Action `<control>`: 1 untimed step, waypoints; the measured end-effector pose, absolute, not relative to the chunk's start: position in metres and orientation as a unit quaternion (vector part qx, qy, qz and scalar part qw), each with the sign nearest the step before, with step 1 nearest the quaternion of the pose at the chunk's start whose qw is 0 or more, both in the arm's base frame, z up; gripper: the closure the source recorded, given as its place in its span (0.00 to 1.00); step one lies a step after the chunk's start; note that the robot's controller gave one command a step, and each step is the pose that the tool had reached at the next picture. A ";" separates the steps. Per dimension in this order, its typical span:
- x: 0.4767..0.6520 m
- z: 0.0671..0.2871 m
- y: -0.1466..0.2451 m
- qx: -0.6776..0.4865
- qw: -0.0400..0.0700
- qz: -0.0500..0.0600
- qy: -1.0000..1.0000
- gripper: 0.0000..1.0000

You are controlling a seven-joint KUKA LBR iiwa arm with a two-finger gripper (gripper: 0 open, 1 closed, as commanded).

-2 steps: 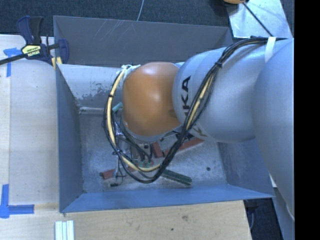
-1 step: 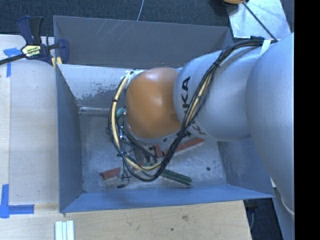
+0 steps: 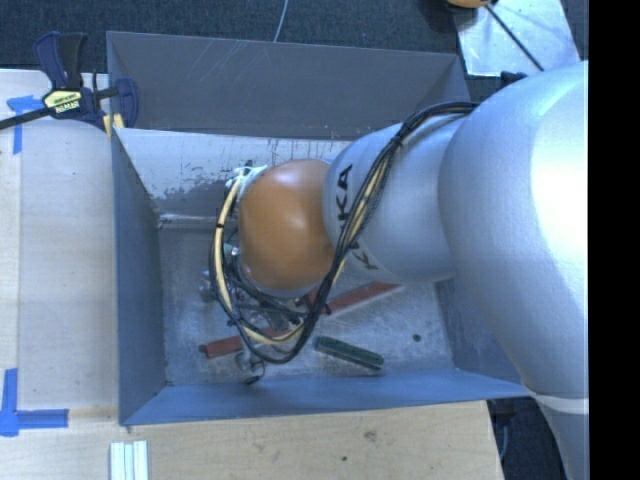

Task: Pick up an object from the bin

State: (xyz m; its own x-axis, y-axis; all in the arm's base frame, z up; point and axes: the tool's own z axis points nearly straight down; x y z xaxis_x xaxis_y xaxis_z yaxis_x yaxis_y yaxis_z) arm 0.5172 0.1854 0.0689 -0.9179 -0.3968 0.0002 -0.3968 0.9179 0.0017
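The grey bin [image 3: 135, 268] holds a few loose things on its floor. A short red stick [image 3: 218, 348] lies near-left, just beside the gripper [image 3: 252, 356], which hangs low under the orange cover [image 3: 285, 226] and cables [image 3: 225, 268]; these hide it, so I cannot tell whether it is spread or closed. Right of it lie a green stick [image 3: 350, 353] and, farther back, a long red strip [image 3: 365, 295].
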 end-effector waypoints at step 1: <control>0.525 0.072 0.161 0.197 -0.001 -0.001 -0.980 1.00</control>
